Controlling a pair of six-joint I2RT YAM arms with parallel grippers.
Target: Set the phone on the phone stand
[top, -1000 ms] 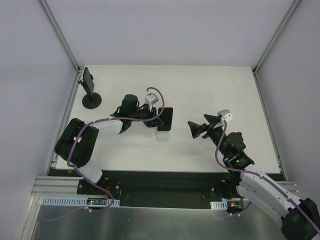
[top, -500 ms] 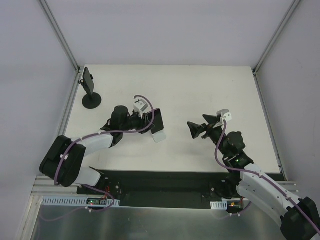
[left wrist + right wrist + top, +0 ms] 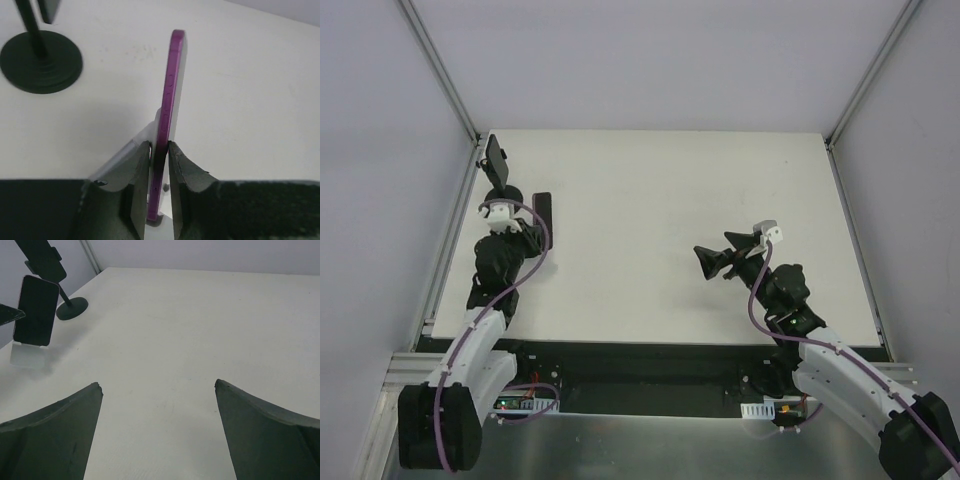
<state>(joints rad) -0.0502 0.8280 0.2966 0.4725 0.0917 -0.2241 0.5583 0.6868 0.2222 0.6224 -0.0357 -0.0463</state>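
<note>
Two fingers of my left gripper clamp the phone by its flat faces near the phone stand; it looks stiff and likely slick, so I hold firm. Right gripper gapes empty.

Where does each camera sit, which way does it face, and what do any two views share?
Top external: above and behind the arms, looking down on the table; both arms show.
Left wrist: looks along the left end effector, shut on the phone; phone stand at upper left.
Right wrist: looks across the table past the open right end effector.
Shared: all three show phone and phone stand.
</note>
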